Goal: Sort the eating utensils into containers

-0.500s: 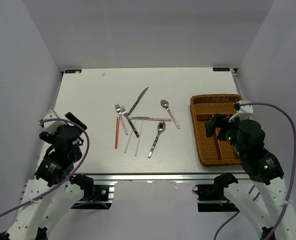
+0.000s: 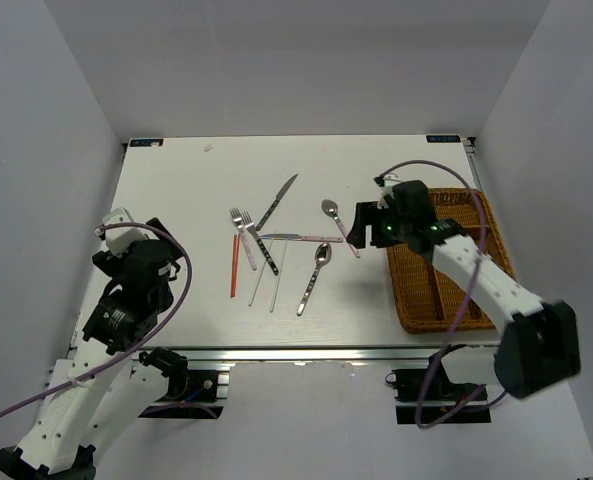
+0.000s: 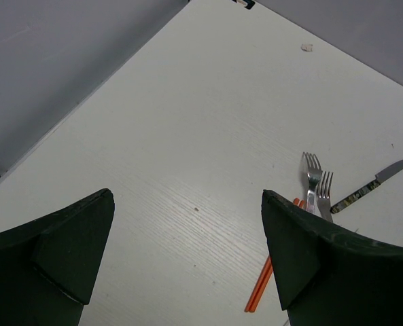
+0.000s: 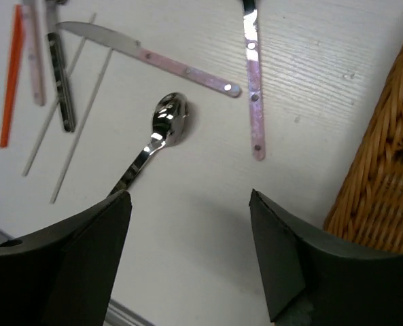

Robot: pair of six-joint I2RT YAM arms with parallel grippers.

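Your white table (image 2: 176, 200) carries a brown wicker tray (image 2: 460, 197) at its right edge. Left of it, loose cutlery lies mid-table: two red-orange chopsticks (image 2: 234, 265), two forks (image 2: 248, 228), two white chopsticks (image 2: 277, 285), a dark-handled knife (image 2: 279, 200), a pink-handled knife (image 2: 301, 237), a silver spoon (image 2: 313, 280), and a pink-handled spoon (image 2: 342, 228) nearest the tray.

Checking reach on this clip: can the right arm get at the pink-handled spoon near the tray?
Probably yes: the right gripper hangs open close by the pink-handled spoon, with nothing lying between them.
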